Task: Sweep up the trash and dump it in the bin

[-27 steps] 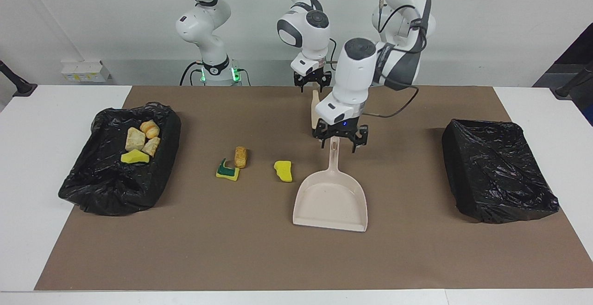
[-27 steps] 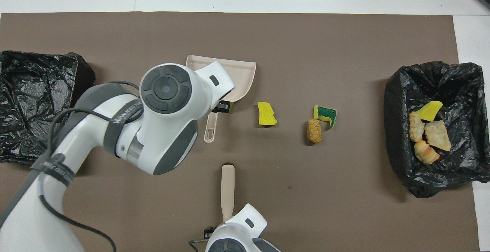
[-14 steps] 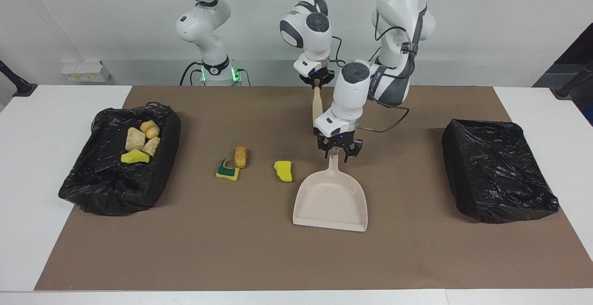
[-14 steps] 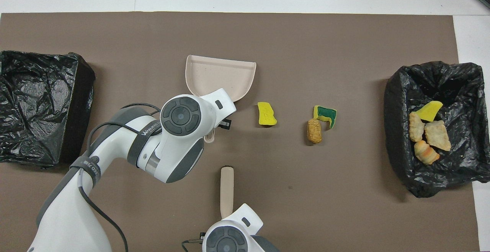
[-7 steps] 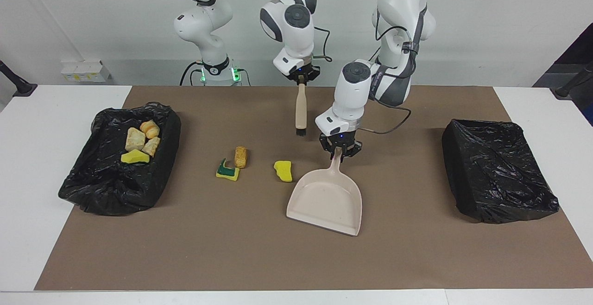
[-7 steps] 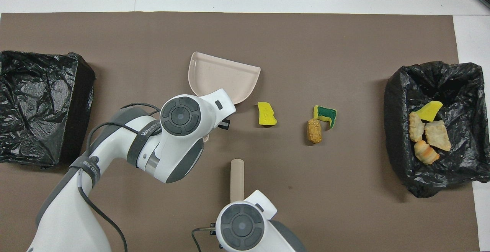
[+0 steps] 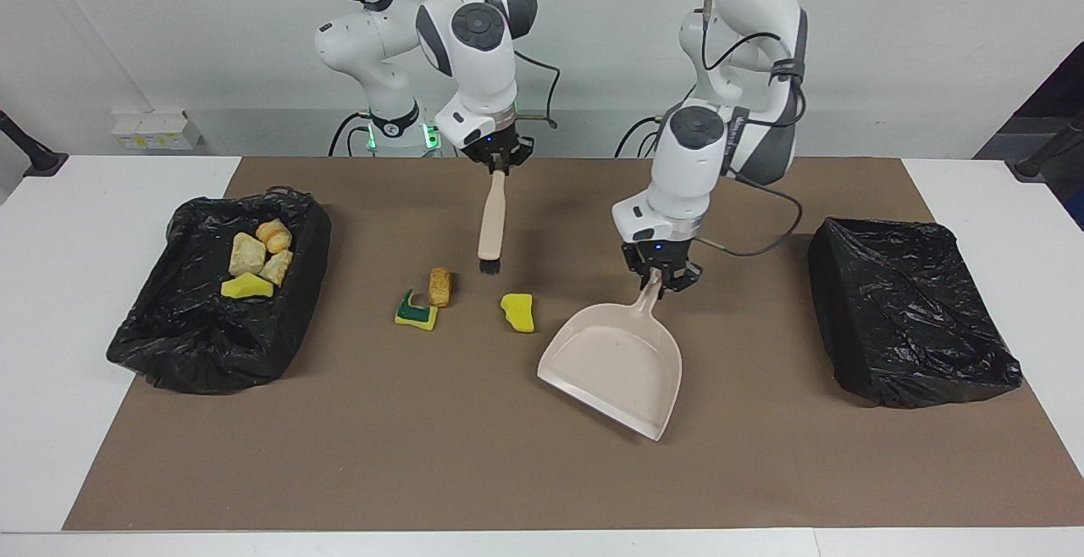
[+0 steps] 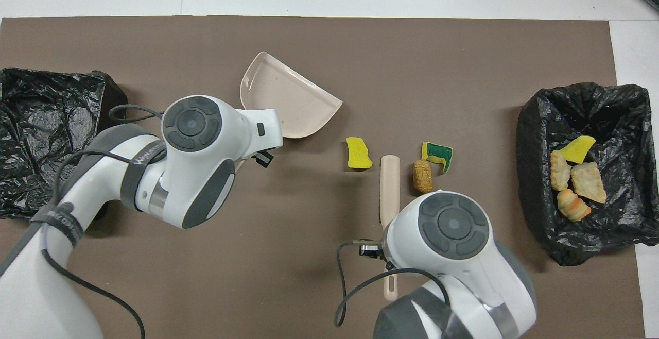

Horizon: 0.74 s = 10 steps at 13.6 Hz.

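Note:
My left gripper [image 7: 659, 279] is shut on the handle of the beige dustpan [image 7: 614, 366], which sits slanted on the brown mat [image 7: 474, 455]; the pan [image 8: 285, 104] also shows from overhead. My right gripper [image 7: 498, 166] is shut on the beige brush [image 7: 490, 223], bristles down over the mat. The brush [image 8: 389, 184] hangs between two loose pieces of trash. Loose trash on the mat: a yellow sponge [image 7: 518, 311] beside the pan, a bread-like piece [image 7: 439, 285] and a green-and-yellow sponge [image 7: 415, 311].
A black-lined bin [image 7: 195, 345] at the right arm's end of the table holds several scraps [image 7: 254, 262]. Another black-lined bin [image 7: 910, 324] stands at the left arm's end. White table [image 7: 51, 421] borders the mat.
My left gripper closed on the dustpan handle and swung the pan askew, toward the left arm's end. My right arm carried the brush out over the mat toward the loose trash.

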Available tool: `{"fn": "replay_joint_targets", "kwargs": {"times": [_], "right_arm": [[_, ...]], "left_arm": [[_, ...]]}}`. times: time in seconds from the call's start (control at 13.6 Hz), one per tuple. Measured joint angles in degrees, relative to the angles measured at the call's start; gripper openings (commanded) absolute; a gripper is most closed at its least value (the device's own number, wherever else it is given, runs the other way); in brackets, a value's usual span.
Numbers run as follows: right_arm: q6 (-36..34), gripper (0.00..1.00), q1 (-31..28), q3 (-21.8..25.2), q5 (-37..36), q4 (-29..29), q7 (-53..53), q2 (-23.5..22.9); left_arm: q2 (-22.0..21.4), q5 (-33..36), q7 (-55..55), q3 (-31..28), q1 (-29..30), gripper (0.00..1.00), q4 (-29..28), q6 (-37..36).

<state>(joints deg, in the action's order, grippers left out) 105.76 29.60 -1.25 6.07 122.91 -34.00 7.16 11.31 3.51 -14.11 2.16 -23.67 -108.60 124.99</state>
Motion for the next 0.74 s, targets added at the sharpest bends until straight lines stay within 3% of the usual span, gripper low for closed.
{"fn": "replay_joint_targets", "kwargs": {"times": [0.37, 0.74], "right_arm": [[0.0, 0.0, -9.7, 0.1, -3.4, -0.2, 10.6, -2.0], [0.1, 0.0, -16.8, 0.2, -7.6, 0.3, 18.5, -2.8]], "left_arm": [[-2.8, 0.0, -26.9, -0.2, 5.8, 0.0, 0.0, -6.0], [-2.6, 0.0, -40.9, -0.1, 6.9, 0.0, -3.1, -6.2]]}}
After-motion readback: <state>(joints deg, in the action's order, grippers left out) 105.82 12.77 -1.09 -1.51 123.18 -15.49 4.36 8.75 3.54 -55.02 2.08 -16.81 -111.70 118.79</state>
